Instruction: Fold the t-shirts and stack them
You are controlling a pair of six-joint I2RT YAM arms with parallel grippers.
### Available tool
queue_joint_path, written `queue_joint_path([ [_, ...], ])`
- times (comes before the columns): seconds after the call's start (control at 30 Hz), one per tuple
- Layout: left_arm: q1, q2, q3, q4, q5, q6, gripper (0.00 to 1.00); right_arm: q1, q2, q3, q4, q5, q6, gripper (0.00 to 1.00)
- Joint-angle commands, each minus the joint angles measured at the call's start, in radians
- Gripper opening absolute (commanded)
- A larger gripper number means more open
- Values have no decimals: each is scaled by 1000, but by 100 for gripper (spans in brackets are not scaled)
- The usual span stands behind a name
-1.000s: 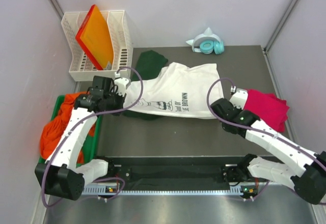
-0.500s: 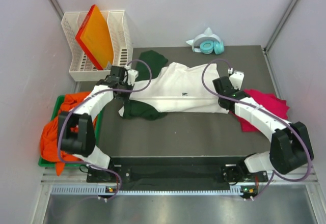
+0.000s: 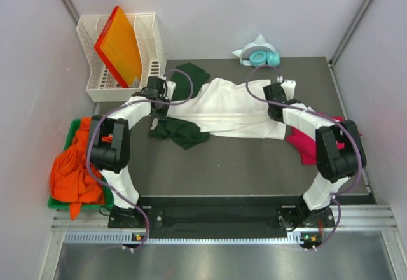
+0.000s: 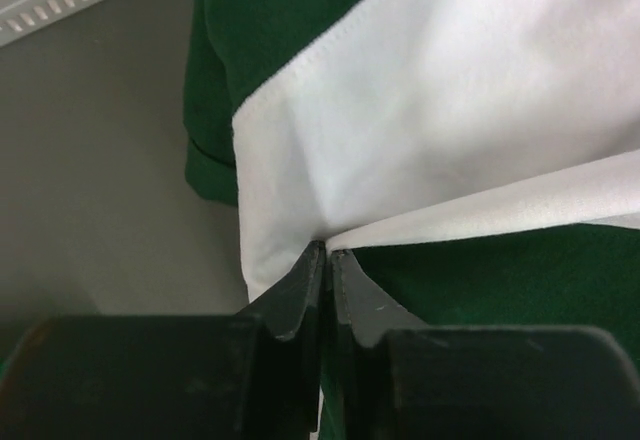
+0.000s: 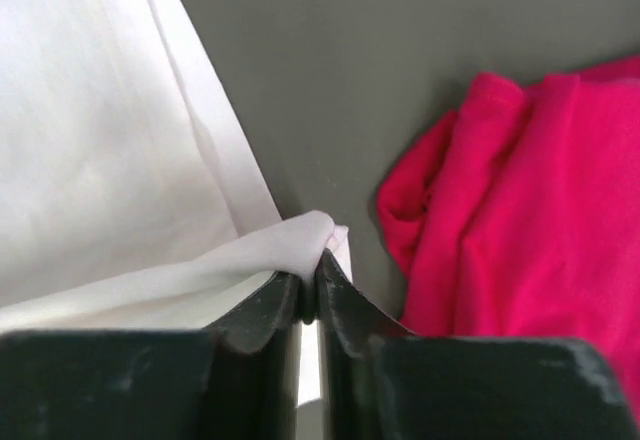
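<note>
the white t-shirt (image 3: 232, 108) lies stretched sideways across the table (image 3: 254, 165); left fingers (image 4: 295, 295) pinch its left edge, right fingers (image 5: 262, 312) its right, both clamped shut.

White slotted rack (image 3: 102, 92) at far-left corner of dark counter (image 3: 241, 165), up against the left wall. Flat orange panel (image 3: 119, 46) standing tilted inside rack, sticking out above its rim. Teal cat-ear headphones (image 3: 262, 57) at far edge, right of centre. Green bin (image 3: 72, 128) on near-left side, just beside counter edge.
</note>
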Motion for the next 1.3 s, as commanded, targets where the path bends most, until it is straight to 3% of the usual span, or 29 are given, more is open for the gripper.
queue_joint_path([
  [0.0, 10, 12, 71, 76, -65, -22, 19, -21, -5, 112, 70, 24, -46, 25],
  [0.03, 10, 4, 76, 79, -64, -22, 24, -19, -23, 120, 76, 24, -47, 32],
  [0.07, 10, -5, 79, 88, -62, -24, 42, -19, -33, 128, 78, 26, -53, 39],
  [0.1, 10, -13, 81, 93, -59, -24, 51, -19, -42, 143, 78, 27, -57, 53],
  [0.17, 10, -42, 82, 100, -53, -19, 73, -18, -65, 159, 64, 33, -70, 66],
  [0.23, 10, -68, 91, 93, -44, -24, 78, -15, -97, 157, 56, 30, -84, 73],
  [0.43, 10, -137, 74, 48, 14, -55, 77, 5, -172, 24, 73, -37, -48, 71],
  [0.63, 10, -169, 25, 17, 48, -79, 74, 5, -114, -67, 102, -91, 15, 68],
  [0.97, 10, -221, -21, -16, 30, -79, 71, -51, 78, 65, 139, -154, 45, 65],
  [1.27, 10, -232, -45, -15, 30, -88, 70, -125, 136, 99, 164, -197, 63, 60],
])
